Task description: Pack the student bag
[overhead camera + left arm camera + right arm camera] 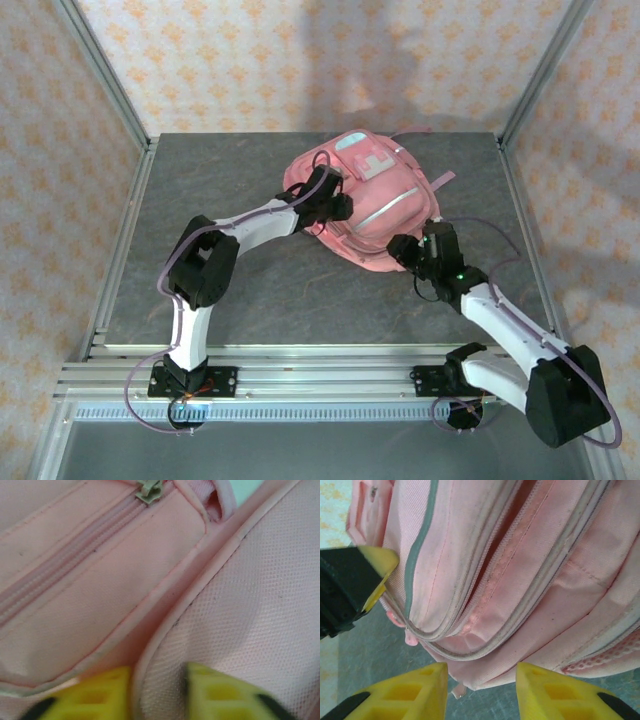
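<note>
Top external | one student bag [365,200] | two arms [203,268] | one table [250,290]

A: The student bag [530,555]?
B: Matt pink woven cloth, a mesh-textured panel, smooth piping.
A: And the table [250,290]?
B: Dull mottled grey, stone-like. The frame rails [300,375] are brushed metal. The fingers [405,695] of the right gripper [481,666] are matt yellow plastic.
</note>
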